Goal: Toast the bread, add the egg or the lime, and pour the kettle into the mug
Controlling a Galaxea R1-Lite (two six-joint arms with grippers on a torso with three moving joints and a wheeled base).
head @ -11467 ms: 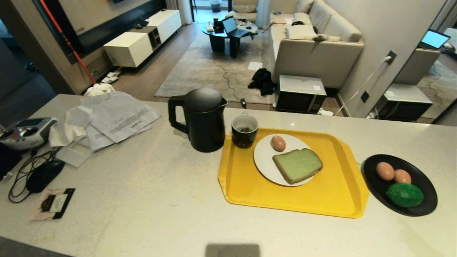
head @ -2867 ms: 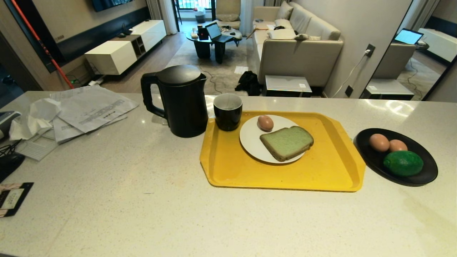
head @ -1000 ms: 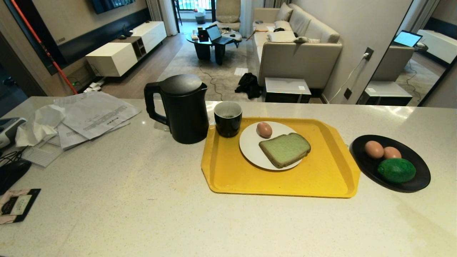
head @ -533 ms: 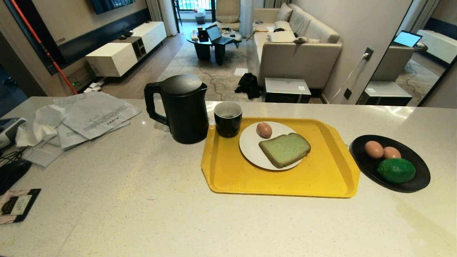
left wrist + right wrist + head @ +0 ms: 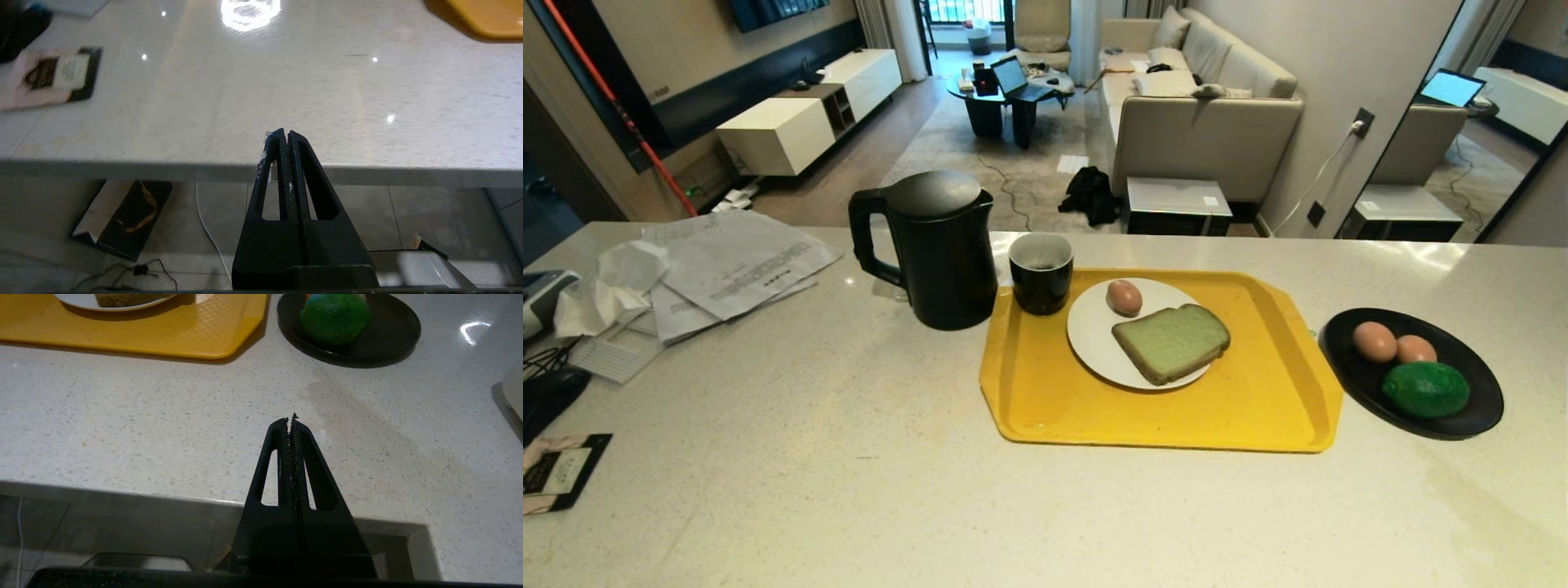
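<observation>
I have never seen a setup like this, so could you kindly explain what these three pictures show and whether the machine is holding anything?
This is a wheeled robot with two arms. The wide picture comes from its head camera, looking down on a counter. There stand a black kettle, a black mug on a yellow tray, and a white plate with bread and an egg. A black dish holds two more eggs and a lime. The other pictures come from cameras on each wrist. The left gripper and right gripper hang at the counter's near edge, shut and holding nothing.
</observation>
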